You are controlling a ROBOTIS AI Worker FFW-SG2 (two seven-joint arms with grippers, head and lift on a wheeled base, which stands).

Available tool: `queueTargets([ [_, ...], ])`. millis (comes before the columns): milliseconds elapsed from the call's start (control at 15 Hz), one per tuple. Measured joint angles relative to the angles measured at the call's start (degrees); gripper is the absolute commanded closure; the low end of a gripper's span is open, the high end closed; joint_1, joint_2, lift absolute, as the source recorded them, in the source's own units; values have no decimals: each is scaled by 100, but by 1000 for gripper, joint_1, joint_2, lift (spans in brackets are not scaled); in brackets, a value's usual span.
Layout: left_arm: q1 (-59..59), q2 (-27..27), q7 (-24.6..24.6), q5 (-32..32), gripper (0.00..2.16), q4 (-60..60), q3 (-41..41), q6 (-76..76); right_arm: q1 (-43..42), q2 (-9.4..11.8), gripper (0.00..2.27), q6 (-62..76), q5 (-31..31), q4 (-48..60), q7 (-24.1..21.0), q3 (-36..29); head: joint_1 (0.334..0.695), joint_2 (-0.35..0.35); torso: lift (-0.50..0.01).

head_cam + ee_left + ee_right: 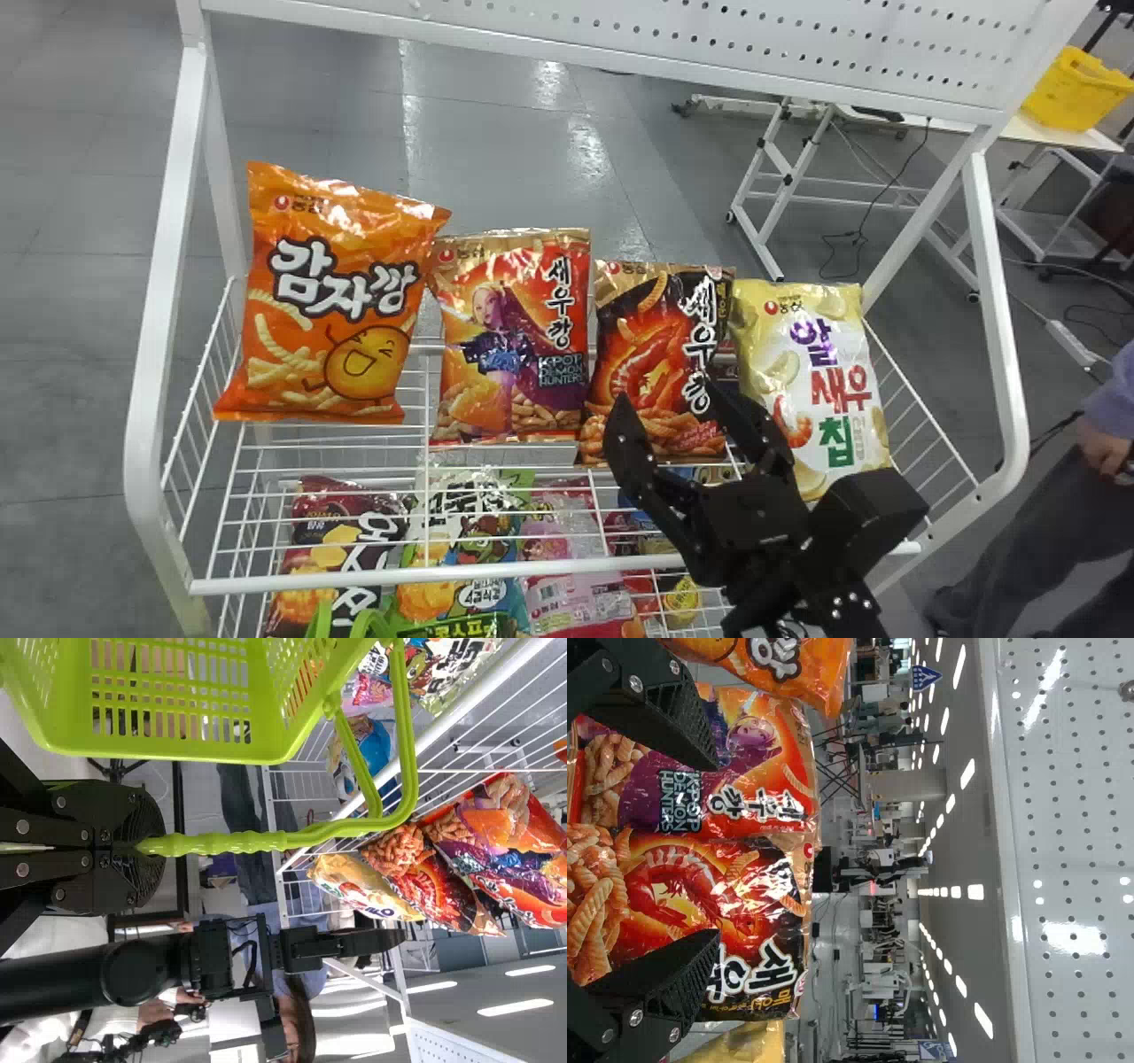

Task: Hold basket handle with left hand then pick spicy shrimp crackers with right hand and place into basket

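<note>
right gripper (666,394), fingers apart, faces spicy shrimp crackers (654,332) (left gripper (149,847) clamped on basket handle (232,842)).

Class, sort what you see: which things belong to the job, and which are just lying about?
Job:
- basket
- handle, in left jaws
- spicy crackers
- right jaws, apart, near them

Lying about:
- orange bag
- red-purple bag
- yellow bag
- lower bags
- yellow tub

Spicy shrimp crackers (642,346) between two bags (509,354), on rack (354,578) — other bags (580,607) beneath, apparently shelved
</note>
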State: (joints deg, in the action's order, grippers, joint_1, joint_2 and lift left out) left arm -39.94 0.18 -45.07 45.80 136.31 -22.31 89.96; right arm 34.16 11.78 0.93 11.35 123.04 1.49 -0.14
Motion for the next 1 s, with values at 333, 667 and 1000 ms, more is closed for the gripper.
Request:
queueTargets([
  [333,-5,0,41,-28,1892,9,-19,0,-497,7,164,-444,-9,-351,0,-67,695,-300,-37],
  [667,5,0,58,-59,1892,9,-19,0,-841,8,164,-830,1,-544,0,-182,695,-313,-37],
  [1000,21,0,61,-71,1892,-6,-29,0,-1070,3,164,-1020,23,-706,0,-214,695,-318,-37],
])
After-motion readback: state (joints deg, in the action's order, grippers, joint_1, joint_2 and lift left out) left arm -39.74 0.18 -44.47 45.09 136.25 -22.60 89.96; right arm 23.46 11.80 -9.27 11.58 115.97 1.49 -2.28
